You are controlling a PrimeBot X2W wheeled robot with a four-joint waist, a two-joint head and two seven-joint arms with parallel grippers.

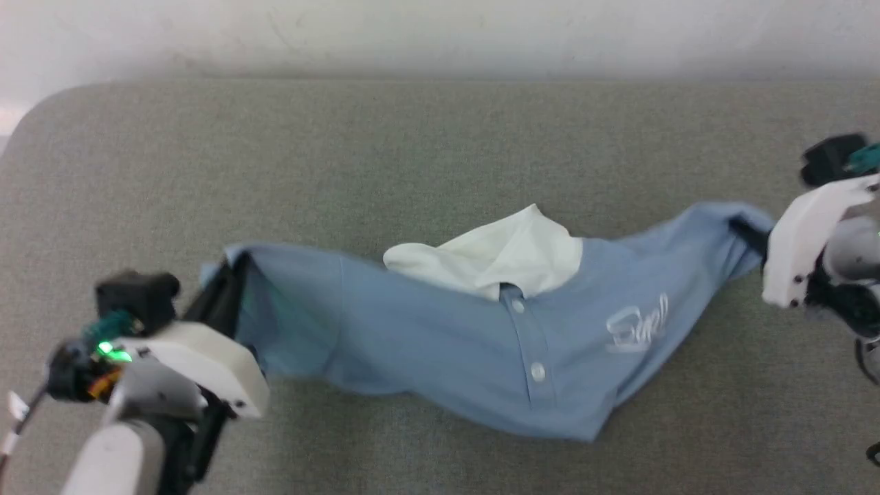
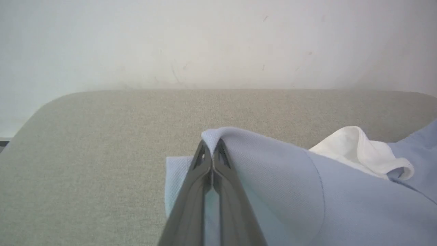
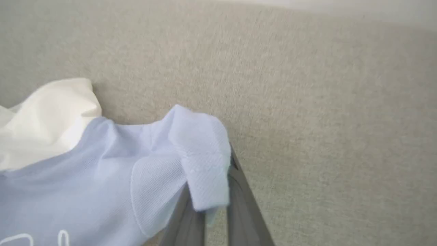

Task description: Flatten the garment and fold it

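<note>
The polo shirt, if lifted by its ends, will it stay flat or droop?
Probably droops: the polo shirt sags and creases between left gripper and right gripper. Likely light; thin fingertip pinches hold it. The collar stands up, perhaps stiffer.

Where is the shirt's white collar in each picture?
Head view: the collar is in the middle, above the buttons.
Left wrist view: the collar is at the right, middle height.
Right wrist view: the collar is at the left edge.
Shared landmark: the grey surface behind it.

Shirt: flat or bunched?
Bunched: the garment lies rumpled between left gripper and right gripper, each pinching one end; collar crumpled.
</note>
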